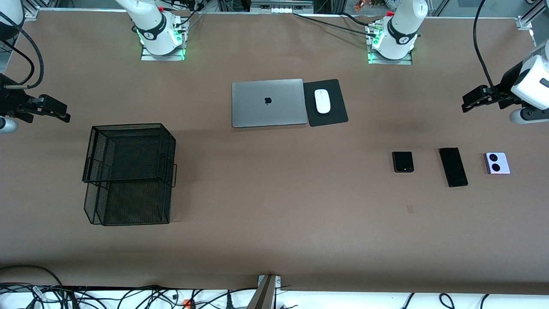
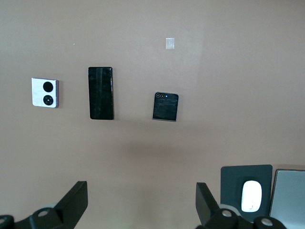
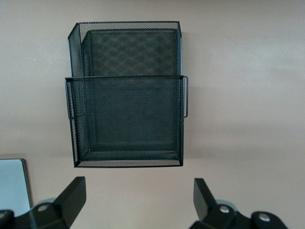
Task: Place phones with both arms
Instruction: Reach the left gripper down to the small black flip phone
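Brown counter (image 1: 274, 240) carries three phones (image 1: 453, 166) in a row, lower right of frame, within the left claw's (image 1: 472, 102) reach; right claw (image 1: 53, 109), mid-left, waits over bare counter. Both claws spread, empty.

3 phones lie flat in a row on the brown table toward the left arm's end, well apart from each other. The small black phone (image 1: 403, 162) (image 2: 165, 106) is squarish w/ two tiny lenses at one edge; next to it is the long black phone (image 1: 453, 167) (image 2: 100, 93), a slim slab lying slightly askew. Last in the row is the lavender-white phone (image 1: 497, 163) (image 2: 45, 92), squarish, two round black lenses facing up.
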Robot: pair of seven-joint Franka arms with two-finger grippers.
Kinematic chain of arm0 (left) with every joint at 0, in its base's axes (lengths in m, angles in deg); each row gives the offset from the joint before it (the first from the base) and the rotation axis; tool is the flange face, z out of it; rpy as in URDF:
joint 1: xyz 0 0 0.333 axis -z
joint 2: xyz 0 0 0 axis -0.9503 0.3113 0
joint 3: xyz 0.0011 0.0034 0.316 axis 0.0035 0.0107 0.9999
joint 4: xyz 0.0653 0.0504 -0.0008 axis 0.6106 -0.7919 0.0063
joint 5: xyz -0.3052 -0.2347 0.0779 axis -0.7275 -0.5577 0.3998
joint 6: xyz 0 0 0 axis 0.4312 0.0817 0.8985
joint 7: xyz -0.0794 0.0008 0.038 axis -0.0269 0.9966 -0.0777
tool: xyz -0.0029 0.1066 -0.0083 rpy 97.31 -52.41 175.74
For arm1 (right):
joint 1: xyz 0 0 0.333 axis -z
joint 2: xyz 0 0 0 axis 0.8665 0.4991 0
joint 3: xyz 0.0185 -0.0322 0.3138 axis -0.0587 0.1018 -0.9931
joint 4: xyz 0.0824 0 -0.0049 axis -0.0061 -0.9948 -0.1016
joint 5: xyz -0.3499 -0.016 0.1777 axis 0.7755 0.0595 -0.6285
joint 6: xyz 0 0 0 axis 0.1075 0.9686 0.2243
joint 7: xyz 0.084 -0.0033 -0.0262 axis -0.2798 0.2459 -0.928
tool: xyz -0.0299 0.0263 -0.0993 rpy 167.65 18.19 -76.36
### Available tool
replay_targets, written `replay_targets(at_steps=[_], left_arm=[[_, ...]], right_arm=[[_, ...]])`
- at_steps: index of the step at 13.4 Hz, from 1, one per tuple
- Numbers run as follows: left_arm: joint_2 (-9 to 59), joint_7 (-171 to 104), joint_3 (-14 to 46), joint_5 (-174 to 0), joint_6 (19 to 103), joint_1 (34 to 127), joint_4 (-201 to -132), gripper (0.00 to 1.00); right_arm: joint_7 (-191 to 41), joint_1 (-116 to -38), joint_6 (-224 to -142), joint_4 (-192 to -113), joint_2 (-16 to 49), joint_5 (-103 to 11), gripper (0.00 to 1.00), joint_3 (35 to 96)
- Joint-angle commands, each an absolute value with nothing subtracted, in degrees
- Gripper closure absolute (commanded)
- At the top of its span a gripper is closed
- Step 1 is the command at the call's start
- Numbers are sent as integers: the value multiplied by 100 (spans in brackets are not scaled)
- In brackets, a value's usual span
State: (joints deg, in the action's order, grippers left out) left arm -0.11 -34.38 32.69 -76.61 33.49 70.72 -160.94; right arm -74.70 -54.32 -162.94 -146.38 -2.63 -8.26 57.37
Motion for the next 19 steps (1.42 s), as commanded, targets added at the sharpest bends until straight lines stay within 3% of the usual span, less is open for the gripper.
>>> replay_targets(at_steps=[1, 5, 11, 14, 19], left_arm=[[208, -3382, 3274, -7637, 3139, 7098, -15758, 0], [330, -2961, 3326, -7558, 3131, 7011, -15863, 0], [1305, -2750, 3274, -7601, 3471, 7011, -16144, 0], [1421, -2538, 3274, -7610, 4542, 7037, -16880, 0], [1745, -2494, 3265, -7602, 7239, 7063, -18401, 0]], right_arm=[[-7430, -5382, -16358, -14659, -332, -925, 0, 5716], [-7430, -5382, -16367, -14659, -323, -925, 0, 5716], [-7438, -5382, -16358, -14659, -323, -925, 0, 5716], [-7430, -5382, -16358, -14659, -323, -925, 0, 5707], [-7430, -5382, -16350, -14667, -323, -925, 0, 5716]])
